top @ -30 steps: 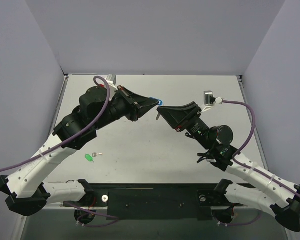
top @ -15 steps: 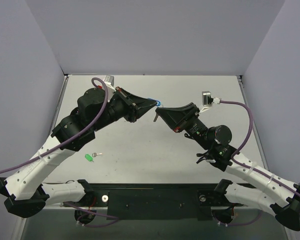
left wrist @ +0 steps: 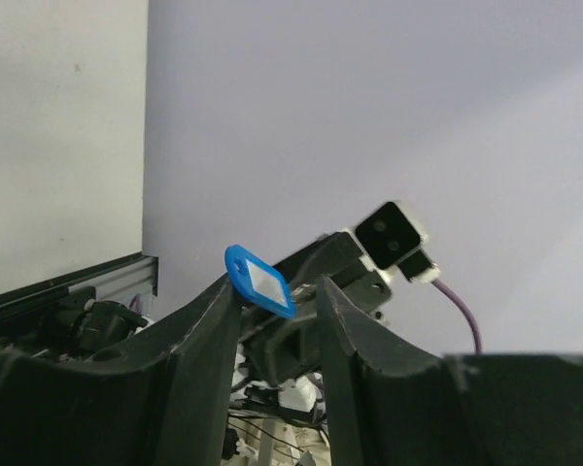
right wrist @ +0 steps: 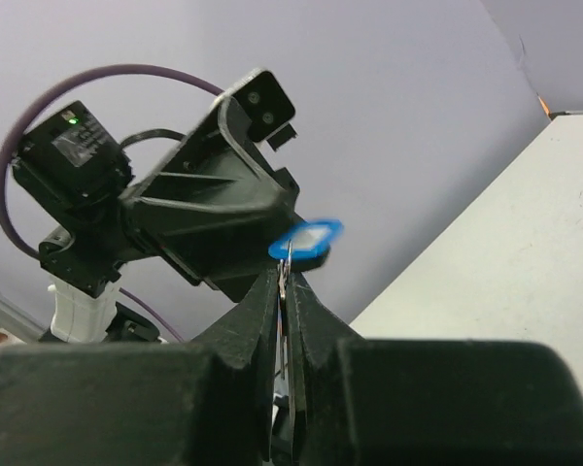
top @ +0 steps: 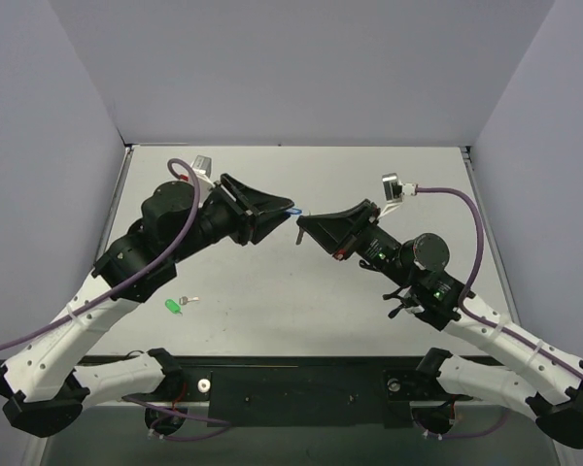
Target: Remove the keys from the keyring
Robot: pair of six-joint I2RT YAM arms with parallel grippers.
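Note:
My right gripper (right wrist: 285,274) is shut on the thin silver key (right wrist: 286,283), held edge-on between its fingers in mid-air. The blue tag of the keyring (right wrist: 307,240) hangs at the key's tip. My left gripper (left wrist: 277,291) is open, and the blue tag (left wrist: 259,282) lies against the tip of its left finger. In the top view the two grippers face each other tip to tip above the table's middle, left (top: 275,210) and right (top: 301,227), with the blue tag (top: 291,210) between them.
A green tag (top: 172,306) with its own silver key (top: 187,300) lies on the table at the front left. The white table (top: 272,291) is bounded by grey walls on three sides.
Both arms have shifted left and slightly down. My left gripper's jaws have spread apart around the blue tag. The right gripper has closed on the key.

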